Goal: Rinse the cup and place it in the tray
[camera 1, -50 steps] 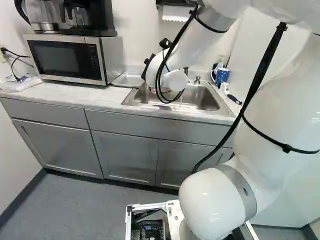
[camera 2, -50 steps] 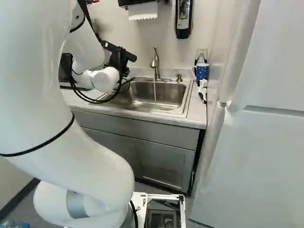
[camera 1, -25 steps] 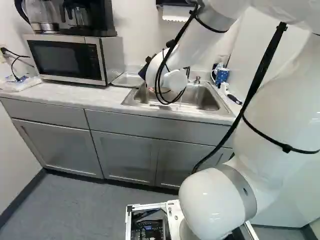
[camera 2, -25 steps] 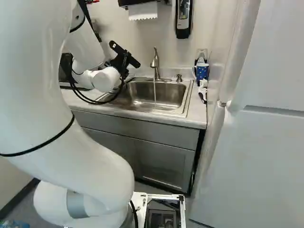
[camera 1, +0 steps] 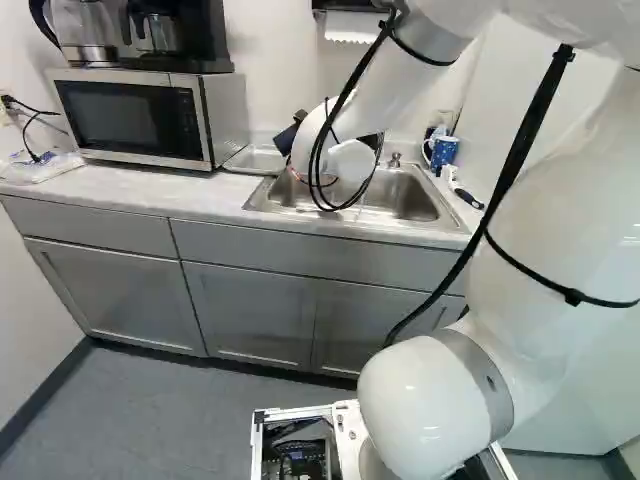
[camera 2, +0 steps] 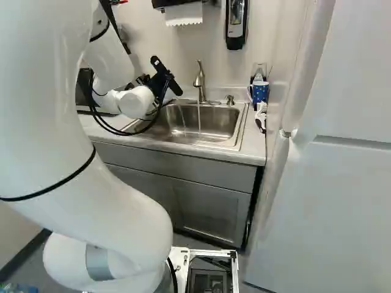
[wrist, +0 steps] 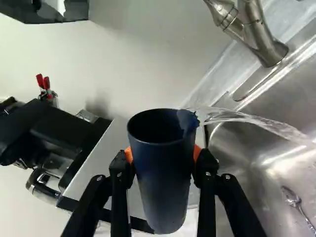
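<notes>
The fingers [wrist: 121, 182] are clamped on the cup [wrist: 165, 182], an orange pad [wrist: 129, 154] against each side of it, a little below its rim. The cup's open mouth stands past the fingertips, and its closed end reaches back between the fingers. The cup is tilted, and water [wrist: 247, 120] pours from its rim into the sink [camera 2: 211, 122], where a spoon [wrist: 290, 196] lies. At the upper centre of the right base view, the faucet [camera 2: 200, 82] runs, its stream falling to the right of a thinner one. The arm's white wrist [camera 1: 350, 160] is over the left part of the sink, near the upper centre of the left base view. Left of the sink there, a tray [camera 1: 257, 160] sits on the tabletop [camera 1: 120, 195], just beside the microwave [camera 1: 130, 118].
</notes>
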{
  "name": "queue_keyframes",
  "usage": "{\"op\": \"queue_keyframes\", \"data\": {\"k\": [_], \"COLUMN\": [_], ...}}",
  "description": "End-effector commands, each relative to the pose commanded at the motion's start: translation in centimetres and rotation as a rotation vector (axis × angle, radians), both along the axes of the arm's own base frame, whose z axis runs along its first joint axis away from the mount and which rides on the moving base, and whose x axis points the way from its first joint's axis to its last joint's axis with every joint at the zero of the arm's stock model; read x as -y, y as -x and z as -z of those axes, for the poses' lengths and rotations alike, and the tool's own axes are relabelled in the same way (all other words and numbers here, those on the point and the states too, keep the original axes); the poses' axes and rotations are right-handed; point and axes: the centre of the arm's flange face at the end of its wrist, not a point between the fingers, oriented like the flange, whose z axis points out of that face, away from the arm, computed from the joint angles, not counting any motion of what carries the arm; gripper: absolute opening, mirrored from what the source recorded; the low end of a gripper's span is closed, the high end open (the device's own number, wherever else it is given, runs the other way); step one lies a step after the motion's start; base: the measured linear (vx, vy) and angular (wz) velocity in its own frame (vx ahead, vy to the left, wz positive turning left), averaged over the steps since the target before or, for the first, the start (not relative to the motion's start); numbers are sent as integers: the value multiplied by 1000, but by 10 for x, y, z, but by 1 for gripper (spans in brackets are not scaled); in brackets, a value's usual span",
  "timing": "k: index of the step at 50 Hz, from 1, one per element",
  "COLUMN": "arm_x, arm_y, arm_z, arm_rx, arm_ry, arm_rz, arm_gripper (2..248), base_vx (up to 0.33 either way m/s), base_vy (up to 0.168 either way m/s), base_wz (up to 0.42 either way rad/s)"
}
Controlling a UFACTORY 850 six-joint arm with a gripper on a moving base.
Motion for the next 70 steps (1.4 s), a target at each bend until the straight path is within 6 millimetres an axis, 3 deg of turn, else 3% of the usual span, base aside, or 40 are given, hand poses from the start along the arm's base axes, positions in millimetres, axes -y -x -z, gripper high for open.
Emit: {"op": "queue_keyframes", "data": {"k": [70], "arm_x": [0], "arm_y": [0], "arm_z": [0], "arm_rx": [-137], "arm_ry": [-723], "arm_rz": [25], "arm_gripper": [125], "base_vx": [0], "base_vy": [0], "base_wz": [0]}}
